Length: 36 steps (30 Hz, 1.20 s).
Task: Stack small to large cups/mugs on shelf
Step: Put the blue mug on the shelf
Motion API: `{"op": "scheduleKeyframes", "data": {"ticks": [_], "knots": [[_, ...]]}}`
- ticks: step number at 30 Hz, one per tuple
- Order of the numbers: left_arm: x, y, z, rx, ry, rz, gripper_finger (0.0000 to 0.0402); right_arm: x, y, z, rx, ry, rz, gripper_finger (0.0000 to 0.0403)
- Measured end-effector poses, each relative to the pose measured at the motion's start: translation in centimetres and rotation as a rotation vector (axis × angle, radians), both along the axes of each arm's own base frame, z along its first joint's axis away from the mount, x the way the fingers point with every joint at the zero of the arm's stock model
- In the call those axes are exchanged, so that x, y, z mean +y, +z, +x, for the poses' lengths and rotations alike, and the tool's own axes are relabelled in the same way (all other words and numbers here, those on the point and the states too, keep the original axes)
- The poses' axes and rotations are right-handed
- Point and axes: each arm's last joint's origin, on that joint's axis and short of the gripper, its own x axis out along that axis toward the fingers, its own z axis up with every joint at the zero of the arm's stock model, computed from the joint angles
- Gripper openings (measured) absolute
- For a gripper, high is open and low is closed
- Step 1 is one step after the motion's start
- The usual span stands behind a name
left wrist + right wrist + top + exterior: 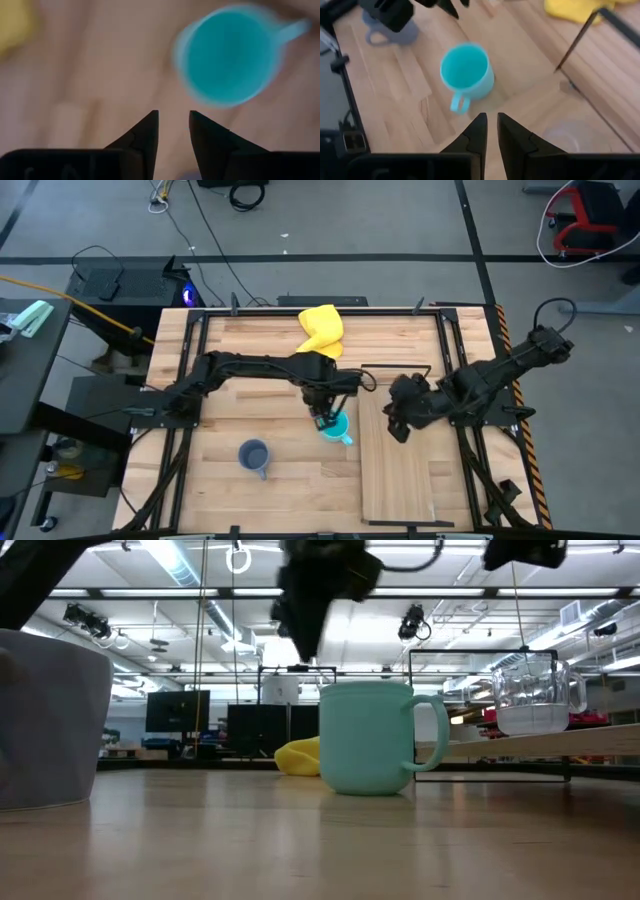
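- Left gripper (322, 418) hangs over the table (230, 340) centre, just above and beside the cyan mug (337, 426); not touching it. Fingers (145, 135) sit close together w/ a narrow gap, holding nothing.
- Cyan mug stands upright on the tabletop, right by the shelf board's (400, 480) left edge, near the wire-frame (400, 370) end. Handle points toward the front-right corner in the high view.
- Low view: mug (368, 738) upright on the wood, left gripper (305, 615) dark above it, w/ clear air between.
- Right gripper (398, 423) hovers over the shelf board's rear part, near the wire frame; fingers (475, 135) nearly pressed together, slim gap, empty.
- Clear glass (535, 695) stands upright on the shelf board in the low view; faint rim (565, 137) shows just past the right fingers in the right wrist view.
- Grey-blue mug (254, 456) upright on the table's front-left part, well apart from the cyan one and the board.
- Yellow cloth (322, 328) bunched at the table's rear edge, centre.
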Motion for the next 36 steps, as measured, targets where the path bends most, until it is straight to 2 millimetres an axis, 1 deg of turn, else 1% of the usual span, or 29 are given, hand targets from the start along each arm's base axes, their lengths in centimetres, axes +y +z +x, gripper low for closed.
{"op": "scheduleKeyframes", "data": {"ticks": [2,4,5,8,10,12,15,19,23,28,32,36], "knots": [[-0.3,1.0,-1.4,0.059,-0.010,0.112,0.0111,-0.8,0.1,0.6,-0.018,-0.008,-0.001,0.0051],[-0.7,1.8,-2.1,0.041,-0.006,0.218,0.0108,-1.7,0.3,1.2,-0.036,-0.004,0.000,0.0051],[-1.0,2.4,-2.6,0.017,-0.017,0.236,0.0107,-2.1,0.4,1.5,-0.049,0.002,0.002,0.0051],[-1.4,3.4,-4.4,0.019,-0.027,0.267,0.0102,-3.3,0.7,2.3,-0.089,0.012,0.018,0.0051],[-1.3,3.5,-5.8,0.031,0.000,0.326,0.0098,-3.9,0.8,2.8,-0.100,0.016,0.033,0.0051],[-0.7,3.2,-7.2,0.049,0.052,0.379,0.0095,-4.4,0.6,3.1,-0.094,0.018,0.046,0.0051],[0.5,2.5,-10.1,0.080,0.131,0.400,0.0087,-5.0,-0.2,4.0,-0.055,0.013,0.037,0.0051],[2.1,0.7,-13.4,0.036,0.205,0.375,0.0073,-5.5,-1.5,5.6,-0.013,0.031,0.015,0.0051],[3.3,-0.4,-15.9,-0.058,0.260,0.326,0.0056,-5.8,-3.0,7.7,-0.004,0.079,0.034,0.0051],[4.5,-1.7,-18.2,-0.103,0.283,0.319,0.0035,-5.3,-5.1,9.9,0.012,0.194,0.076,0.0051],[5.3,-2.8,-19.2,-0.136,0.306,0.317,0.0017,-5.1,-6.7,10.8,0.061,0.286,0.057,0.0051],[5.9,-3.8,-19.8,-0.129,0.315,0.299,0.0007,-5.3,-7.6,11.4,0.088,0.355,0.003,0.0051]]}}
